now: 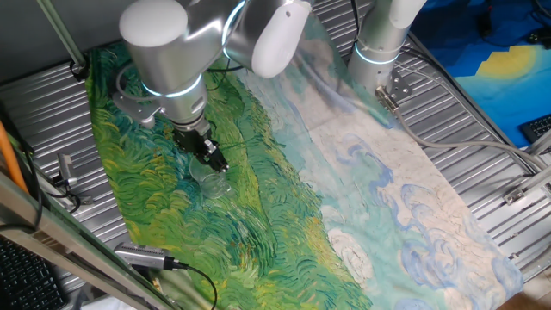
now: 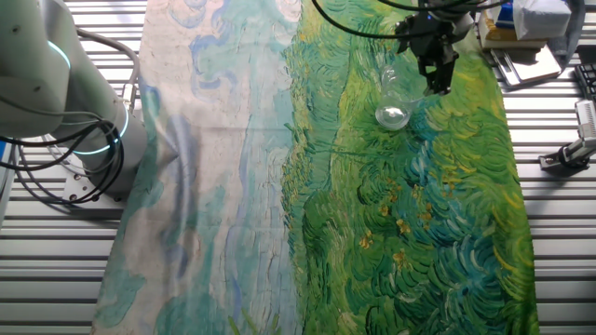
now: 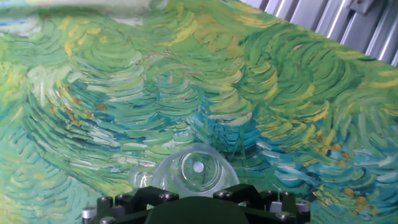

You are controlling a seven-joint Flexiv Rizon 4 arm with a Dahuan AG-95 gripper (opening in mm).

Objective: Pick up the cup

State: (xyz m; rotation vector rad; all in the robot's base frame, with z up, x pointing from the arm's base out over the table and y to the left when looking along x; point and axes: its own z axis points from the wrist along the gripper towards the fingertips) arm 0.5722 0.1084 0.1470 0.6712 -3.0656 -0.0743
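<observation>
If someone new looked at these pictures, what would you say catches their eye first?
The painted cloth covering the table stands out first, with swirling greens on one side and pale blues and whites on the other. Next comes the silver arm with its black gripper low over the green part. The clear cup right by the gripper is faint and easy to miss.

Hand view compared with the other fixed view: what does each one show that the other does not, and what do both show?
Only the hand view looks down into the cup, with its round rim and a pale spot at its centre, just above the dark gripper body at the frame's lower edge; the fingertips are not visible there.

Only the other fixed view shows the gripper from outside, beside the cup, plus the arm's base, the pale half of the painted cloth and the ribbed metal table.

Both show the clear cup on the cloth's green swirls.
</observation>
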